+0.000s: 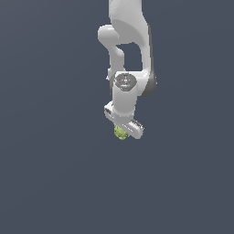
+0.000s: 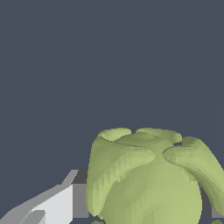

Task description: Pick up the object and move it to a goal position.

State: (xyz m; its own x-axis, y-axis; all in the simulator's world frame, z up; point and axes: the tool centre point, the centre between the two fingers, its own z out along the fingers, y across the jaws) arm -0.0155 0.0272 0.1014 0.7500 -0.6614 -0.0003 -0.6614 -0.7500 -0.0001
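Observation:
The object (image 1: pixel 120 133) is a small bumpy yellow-green lump, sitting just under the white gripper (image 1: pixel 123 128) in the exterior view, near the middle of the picture. In the wrist view the object (image 2: pixel 148 179) fills the space between the fingers. One white finger (image 2: pixel 57 205) has its dark pad against one side of the lump. Only a sliver of the other finger (image 2: pixel 216 212) shows at the opposite side. The gripper is shut on the object. The lump's underside is hidden.
The white arm (image 1: pixel 130 50) reaches in from the top of the exterior view. A plain dark grey-blue surface (image 1: pixel 55 173) lies all around.

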